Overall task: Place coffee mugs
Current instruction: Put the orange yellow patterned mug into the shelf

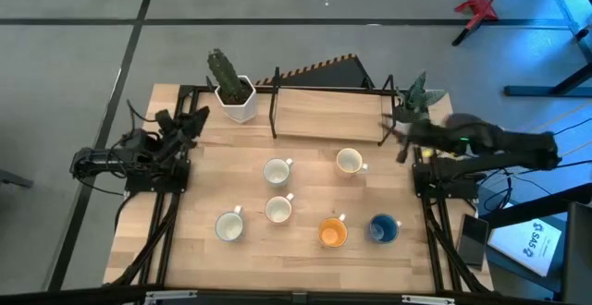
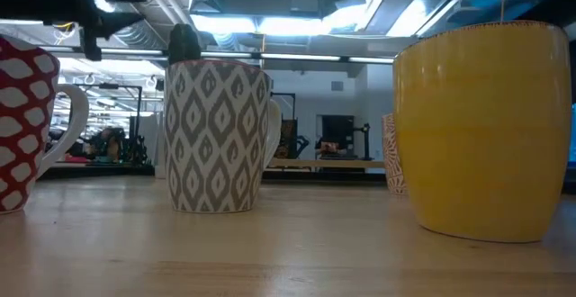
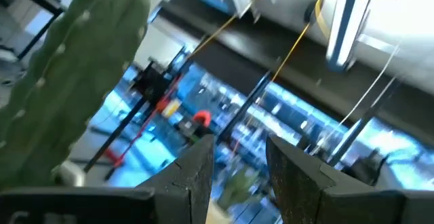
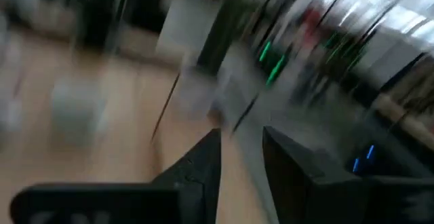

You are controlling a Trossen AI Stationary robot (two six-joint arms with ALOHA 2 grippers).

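Six coffee mugs stand on the table (image 1: 203,180): four white mugs (image 1: 277,171) toward the middle, orange mug (image 1: 332,233) and blue mug (image 1: 383,228) near the front edge; left gripper (image 1: 190,126) at the left edge, right gripper (image 1: 400,131) at the right edge, both empty with fingers slightly parted.

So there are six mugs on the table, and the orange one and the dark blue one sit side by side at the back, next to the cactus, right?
Not quite. The high view shows six mugs, and the orange mug and dark blue mug do sit side by side, but in the front row, far from the cactus pot at the back.
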